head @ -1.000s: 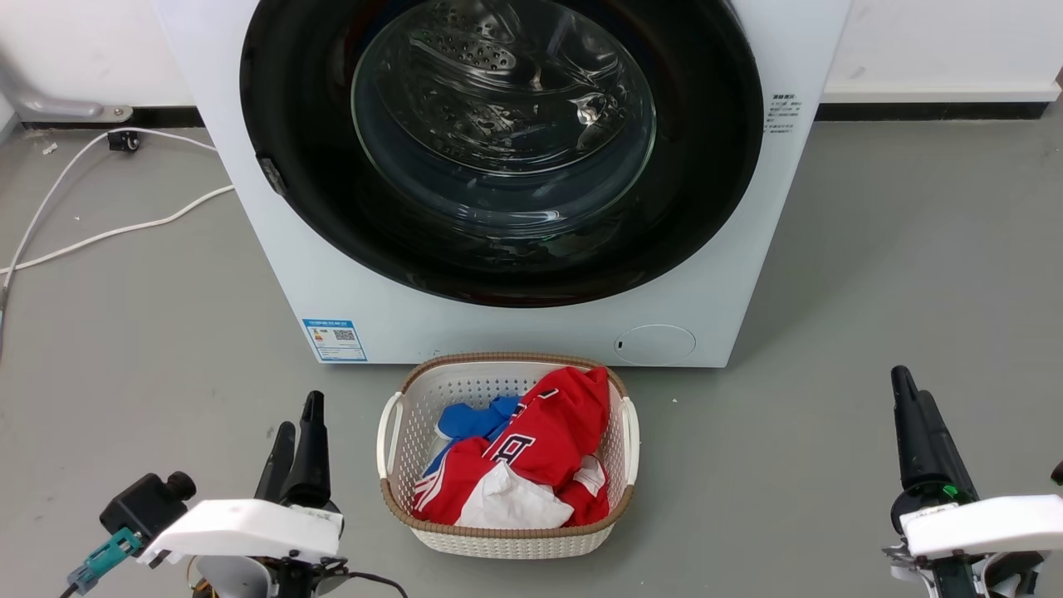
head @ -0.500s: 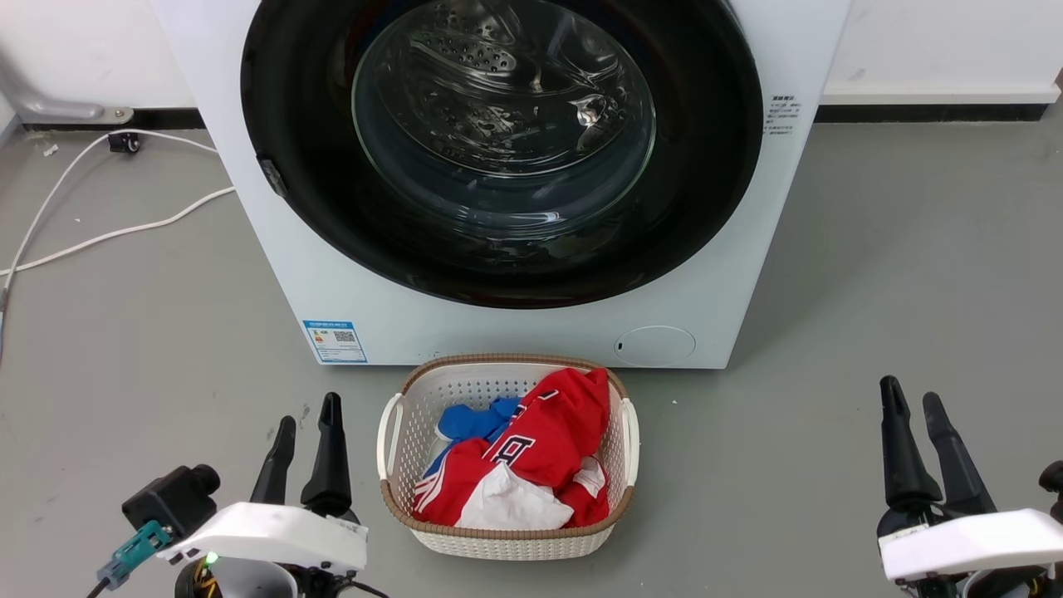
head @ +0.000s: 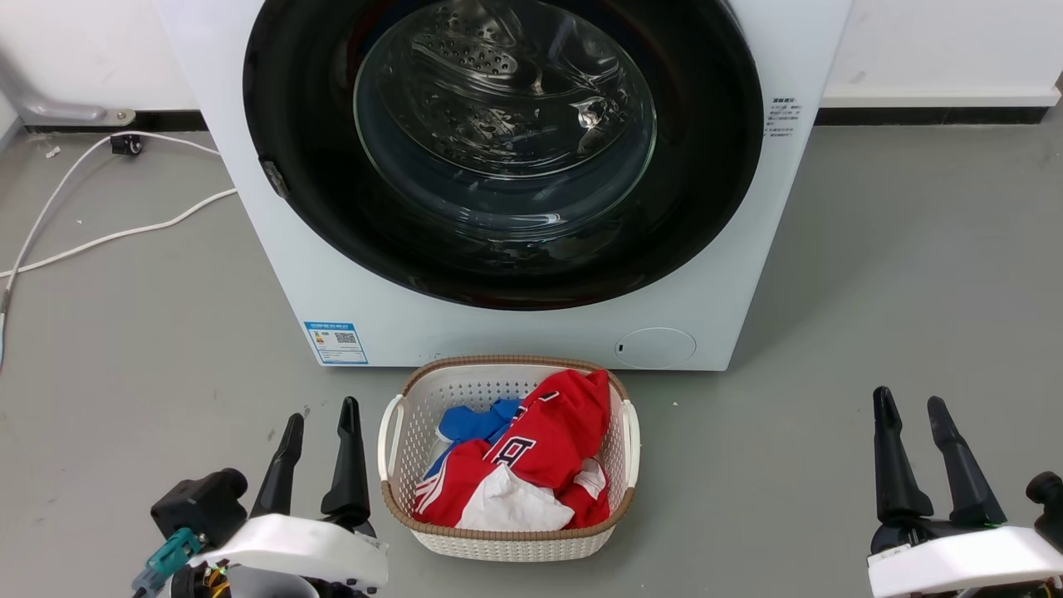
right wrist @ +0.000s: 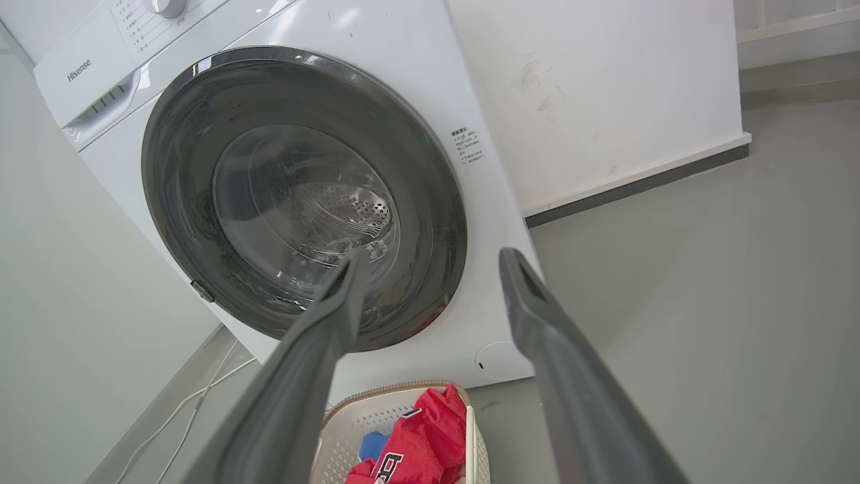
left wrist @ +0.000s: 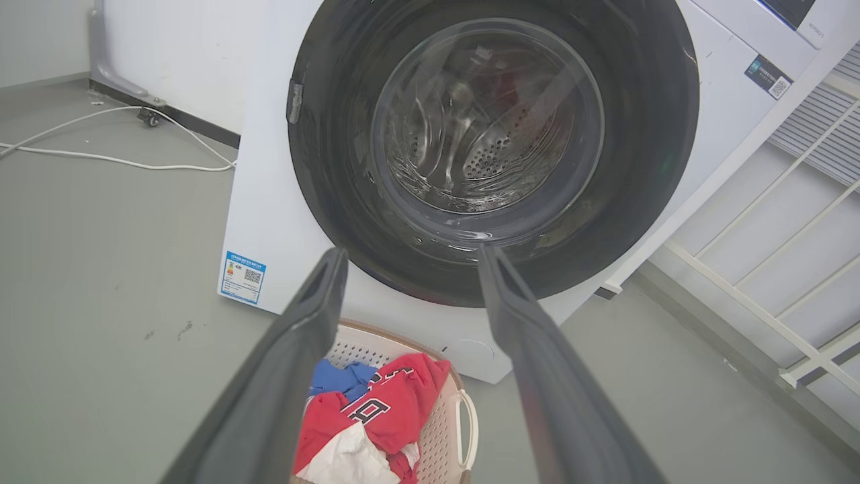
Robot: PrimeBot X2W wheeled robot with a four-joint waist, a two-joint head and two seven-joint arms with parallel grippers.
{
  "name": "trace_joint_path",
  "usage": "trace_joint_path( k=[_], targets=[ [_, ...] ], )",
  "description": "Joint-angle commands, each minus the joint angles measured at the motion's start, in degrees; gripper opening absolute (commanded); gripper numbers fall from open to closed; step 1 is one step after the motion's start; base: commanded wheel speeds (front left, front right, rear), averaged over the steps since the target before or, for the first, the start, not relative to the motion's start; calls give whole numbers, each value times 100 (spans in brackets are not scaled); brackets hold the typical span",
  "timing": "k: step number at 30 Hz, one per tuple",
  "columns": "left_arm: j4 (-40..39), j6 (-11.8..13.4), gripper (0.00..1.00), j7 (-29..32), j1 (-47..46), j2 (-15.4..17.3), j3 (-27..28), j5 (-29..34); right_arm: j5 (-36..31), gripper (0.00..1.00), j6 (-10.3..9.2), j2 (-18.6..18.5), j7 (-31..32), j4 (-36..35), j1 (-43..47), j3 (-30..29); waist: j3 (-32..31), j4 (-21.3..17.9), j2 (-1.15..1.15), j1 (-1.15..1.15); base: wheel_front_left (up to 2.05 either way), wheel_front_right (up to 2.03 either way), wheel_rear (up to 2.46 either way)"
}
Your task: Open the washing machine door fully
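The large round glossy black washing machine door (head: 502, 149) with its clear bulging glass centre lies shut, flush on the front of the white boxy washing machine (head: 515, 332), at 12 o'clock from the white wicker-rimmed laundry basket (head: 507, 361) holding red, blue and white clothes (head: 548, 440). The left gripper (head: 322, 413) at 7 o'clock and the right gripper (head: 908, 399) at 5 o'clock both hover over the grey floor (head: 872, 274) with fingers spread and nothing between them. The head view crops the door's top, whereas the right wrist view takes in the whole disc and the white control panel (right wrist: 87, 67) above; the drum behind the glass is hard to make out through reflections.
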Motion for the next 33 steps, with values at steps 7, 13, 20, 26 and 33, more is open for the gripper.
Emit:
trace_joint_path(
  k=[7, 13, 20, 26, 33],
  targets=[
    [-120, 42, 100, -141, 69, 36, -80, 519, -517, 100, 12, -2, -150, -229, 105, 28, -13, -5, 0, 0, 0, 0, 0],
    [-136, 60, 100, -245, 118, 10, -122, 916, -861, 100, 13, 0, -247, -376, 177, 23, -24, -2, 0, 0, 0, 0, 0],
    [-141, 36, 100, -337, 180, -38, -119, 1253, -1089, 100, 13, 1, -336, -491, 266, 20, -31, 3, 0, 0, 0, 0, 0],
    [-141, 18, 100, -417, 231, -83, -95, 1533, -1306, 100, 13, 3, -412, -577, 313, 5, -22, 10, 0, 0, 0, 0, 0],
    [-115, -4, 100, -494, 282, -131, -44, 1813, -1558, 100, 14, 5, -499, -665, 369, 11, -11, 23, 0, 0, 0, 0, 0]
  ],
)
